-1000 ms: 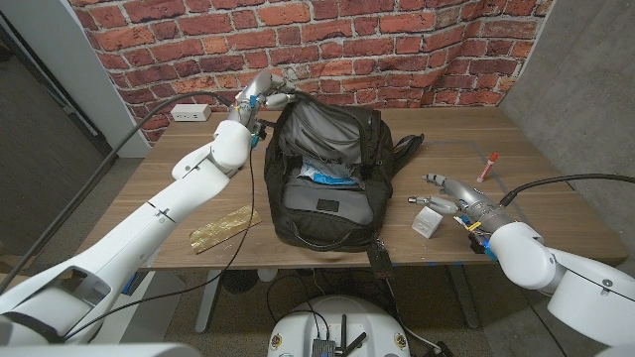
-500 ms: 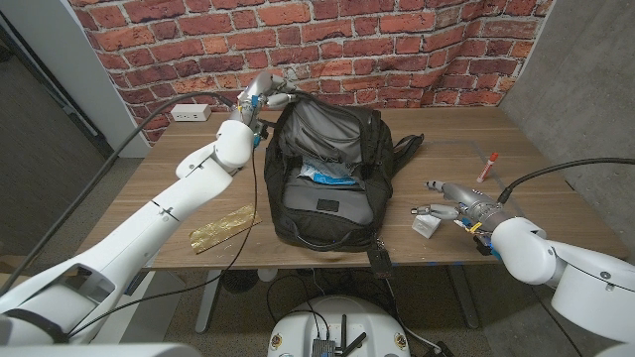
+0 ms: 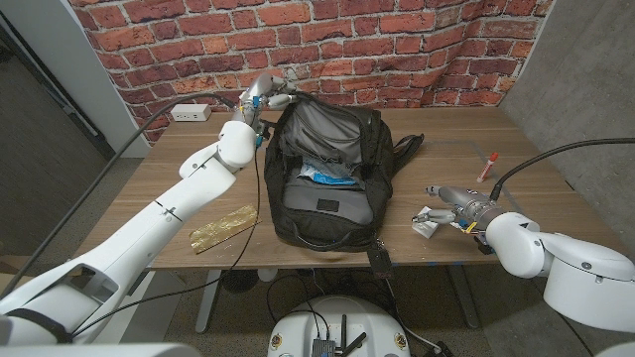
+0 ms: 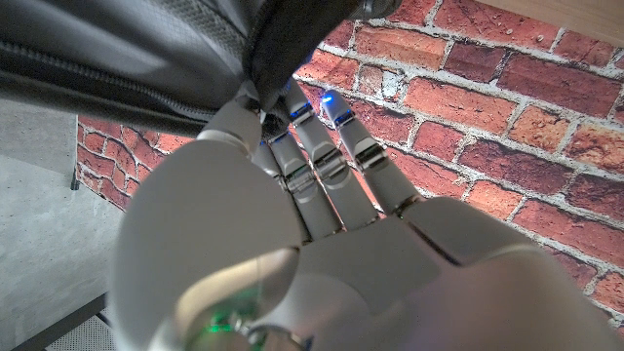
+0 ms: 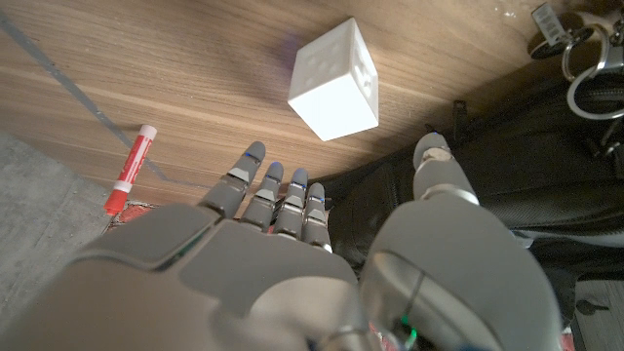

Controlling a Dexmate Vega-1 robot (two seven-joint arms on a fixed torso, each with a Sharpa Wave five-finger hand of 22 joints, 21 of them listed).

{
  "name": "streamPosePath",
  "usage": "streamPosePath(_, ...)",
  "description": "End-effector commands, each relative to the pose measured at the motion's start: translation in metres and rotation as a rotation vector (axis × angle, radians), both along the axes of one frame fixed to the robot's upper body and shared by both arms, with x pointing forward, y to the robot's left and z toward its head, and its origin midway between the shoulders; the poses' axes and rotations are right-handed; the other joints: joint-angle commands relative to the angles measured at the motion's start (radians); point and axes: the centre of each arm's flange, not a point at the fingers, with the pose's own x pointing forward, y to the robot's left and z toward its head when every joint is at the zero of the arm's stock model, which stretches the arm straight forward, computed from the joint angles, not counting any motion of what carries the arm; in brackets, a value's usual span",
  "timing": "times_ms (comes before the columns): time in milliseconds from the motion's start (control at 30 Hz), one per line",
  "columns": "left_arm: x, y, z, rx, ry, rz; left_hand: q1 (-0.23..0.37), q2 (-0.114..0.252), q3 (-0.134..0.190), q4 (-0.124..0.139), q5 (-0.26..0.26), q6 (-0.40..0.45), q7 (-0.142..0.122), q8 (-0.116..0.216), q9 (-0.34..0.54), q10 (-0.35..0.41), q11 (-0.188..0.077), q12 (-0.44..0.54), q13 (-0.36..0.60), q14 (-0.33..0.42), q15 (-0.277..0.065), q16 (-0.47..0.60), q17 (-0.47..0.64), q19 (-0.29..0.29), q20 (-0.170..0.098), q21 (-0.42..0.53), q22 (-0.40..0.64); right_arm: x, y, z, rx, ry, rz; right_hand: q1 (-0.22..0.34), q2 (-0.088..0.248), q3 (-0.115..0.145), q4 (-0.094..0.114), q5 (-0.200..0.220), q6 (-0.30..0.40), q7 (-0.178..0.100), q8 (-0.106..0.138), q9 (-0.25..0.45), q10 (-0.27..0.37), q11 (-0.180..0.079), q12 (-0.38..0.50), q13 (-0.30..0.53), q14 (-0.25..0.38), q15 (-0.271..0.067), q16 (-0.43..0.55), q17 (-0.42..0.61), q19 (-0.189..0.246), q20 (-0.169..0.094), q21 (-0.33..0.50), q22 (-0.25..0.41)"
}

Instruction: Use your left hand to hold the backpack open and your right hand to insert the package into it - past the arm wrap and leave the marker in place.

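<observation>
Where the right hand (image 3: 444, 202) hovers, it half-hides the package (image 3: 427, 227).

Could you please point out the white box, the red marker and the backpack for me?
white box (image 5: 334, 80), right wrist view, on its dotted front face.
red marker (image 5: 131, 169), right wrist view, mid-barrel.
backpack (image 3: 322, 203), head view, on its front pocket panel.

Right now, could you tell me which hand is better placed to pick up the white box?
The right hand: it hovers open beside the white box, while the left hand grips the backpack's top rim.
</observation>
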Motion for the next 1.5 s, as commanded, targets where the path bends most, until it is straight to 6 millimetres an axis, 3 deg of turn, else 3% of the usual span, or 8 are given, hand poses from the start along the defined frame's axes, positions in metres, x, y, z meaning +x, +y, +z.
streamPosePath(33, 0.001, -0.002, -0.001, -0.014, 0.008, 0.002, 0.002, 0.010, 0.010, 0.003, 0.007, 0.003, 0.007, 0.002, 0.002, 0.016, -0.003, 0.003, 0.005, 0.015, -0.003, 0.006, 0.000, 0.011, -0.118, -0.001, 0.004, 0.005, 0.006, 0.003, -0.077, 0.054, -0.031, 0.005, -0.015, 0.001, 0.011, -0.008, -0.026, 0.000, -0.001, 0.006, -0.020, 0.006, 0.005, 0.010, -0.012, 0.010, 0.002, 0.010, -0.005, 0.007, 0.002, 0.006)
streamPosePath(267, 0.001, -0.002, -0.002, -0.019, 0.010, 0.003, 0.001, 0.012, 0.010, 0.004, 0.007, 0.004, 0.009, 0.002, 0.002, 0.015, -0.002, 0.002, 0.005, 0.020, -0.002, 0.007, 0.000, 0.012, -0.118, -0.002, 0.004, 0.010, 0.008, 0.004, -0.097, 0.100, -0.040, 0.005, -0.022, -0.002, 0.019, -0.013, -0.082, -0.003, -0.013, 0.008, -0.056, 0.023, 0.002, 0.025, -0.053, 0.028, -0.007, 0.022, -0.035, 0.023, -0.003, 0.006)
streamPosePath(567, 0.003, -0.003, -0.002, -0.018, 0.009, -0.001, 0.002, 0.011, 0.011, 0.003, 0.007, 0.004, 0.008, 0.001, 0.002, 0.019, -0.002, 0.004, 0.005, 0.024, -0.002, 0.007, 0.001, 0.013, -0.118, -0.003, 0.004, 0.015, 0.009, 0.004, -0.107, 0.148, -0.059, 0.004, -0.025, -0.002, 0.024, -0.016, -0.161, 0.013, -0.022, 0.009, -0.124, 0.047, -0.007, 0.041, -0.111, 0.058, -0.019, 0.035, -0.074, 0.038, -0.004, 0.006)
streamPosePath(800, 0.003, -0.003, -0.002, -0.023, 0.011, -0.001, 0.002, 0.011, 0.011, 0.003, 0.007, 0.005, 0.010, 0.001, 0.002, 0.019, 0.003, 0.003, 0.005, 0.027, -0.003, 0.008, 0.001, 0.013, -0.118, -0.004, 0.003, 0.020, 0.012, 0.003, -0.129, 0.177, -0.063, 0.003, -0.026, -0.002, 0.025, -0.016, -0.178, 0.013, -0.019, 0.010, -0.144, 0.057, -0.007, 0.046, -0.119, 0.069, -0.018, 0.040, -0.086, 0.043, -0.003, 0.005)
streamPosePath(1133, 0.003, -0.003, -0.004, -0.026, 0.010, 0.003, 0.003, 0.011, 0.011, 0.003, 0.008, 0.003, 0.009, -0.001, 0.003, 0.018, 0.004, 0.002, 0.005, 0.034, -0.003, 0.009, 0.002, 0.015, -0.117, -0.005, 0.004, 0.025, 0.018, 0.000, -0.162, 0.166, -0.081, 0.013, -0.026, 0.003, 0.022, -0.014, -0.134, 0.044, 0.008, 0.012, -0.096, 0.050, 0.022, 0.057, -0.069, 0.049, 0.008, 0.048, -0.063, 0.031, 0.009, 0.005)
streamPosePath(1367, 0.002, -0.003, -0.005, -0.032, 0.012, 0.005, 0.004, 0.010, 0.011, 0.002, 0.008, 0.004, 0.010, -0.001, 0.003, 0.021, 0.003, 0.003, 0.005, 0.034, -0.003, 0.008, 0.002, 0.016, -0.117, -0.005, 0.004, 0.028, 0.019, 0.000, -0.170, 0.144, -0.092, 0.019, -0.023, 0.007, 0.022, -0.015, -0.077, 0.059, 0.034, 0.015, -0.031, 0.031, 0.053, 0.074, -0.003, 0.014, 0.041, 0.060, -0.027, 0.015, 0.017, 0.005)
streamPosePath(1500, 0.002, -0.003, -0.006, -0.033, 0.013, 0.006, 0.003, 0.011, 0.011, 0.003, 0.008, 0.005, 0.009, -0.001, 0.003, 0.021, 0.005, 0.003, 0.005, 0.035, -0.002, 0.008, 0.002, 0.016, -0.117, -0.005, 0.004, 0.029, 0.019, 0.000, -0.177, 0.130, -0.090, 0.028, -0.019, 0.011, 0.022, -0.016, -0.034, 0.054, 0.054, 0.018, 0.013, 0.013, 0.073, 0.089, 0.038, -0.006, 0.063, 0.071, -0.005, 0.000, 0.019, 0.005)
